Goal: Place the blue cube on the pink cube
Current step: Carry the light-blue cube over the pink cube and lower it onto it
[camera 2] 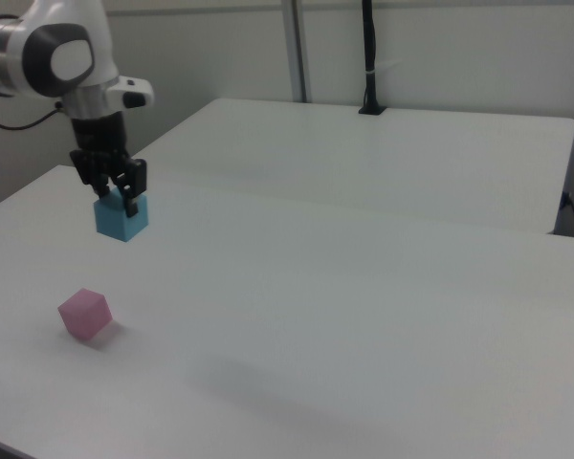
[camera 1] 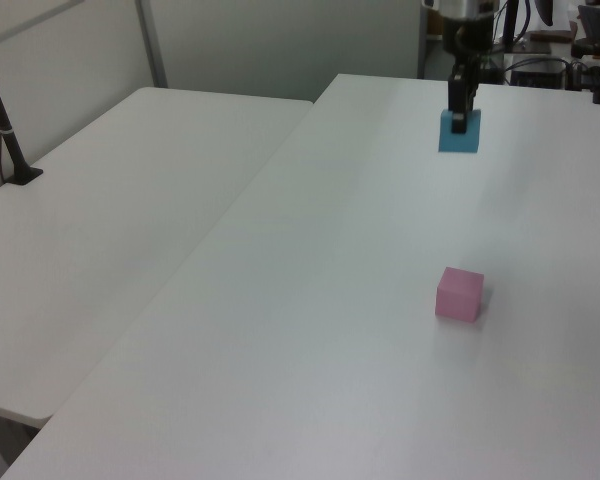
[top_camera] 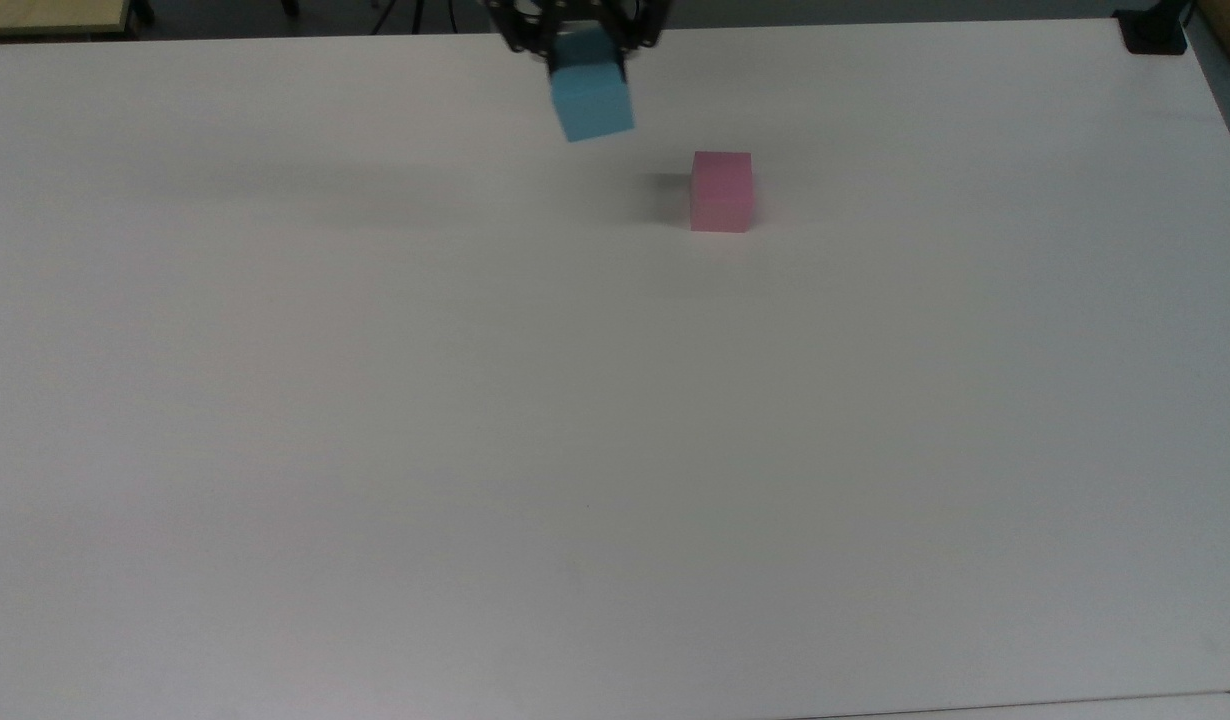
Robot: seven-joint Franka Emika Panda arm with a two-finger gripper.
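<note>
I am carrying the blue cube (top_camera: pixel 592 97) in the gripper (top_camera: pixel 585 50), near the top centre of the top view. The fingers (camera 2: pixel 132 188) are clamping opposite faces of the cube from above, closed to the cube's width, so most of its body is hanging below them. It is riding well clear of the white table (top_camera: pixel 615 450), which I judge is deliberate: height to pass over the pink cube (top_camera: pixel 721 191) before lowering.

The pink cube is sitting flat on the table, right of and below the blue cube in the top view, lower centre-right in the left view (camera 1: pixel 459 294), and lower left in the right view (camera 2: pixel 84 314). The two are apart, not yet aligned.

Orientation: a cube has no long axis to speak of. In the top view the blue cube's faces are looking slightly rotated against the pink cube's edges, though perspective may be exaggerating this. I am judging a small yaw correction may be needed before stacking.
</note>
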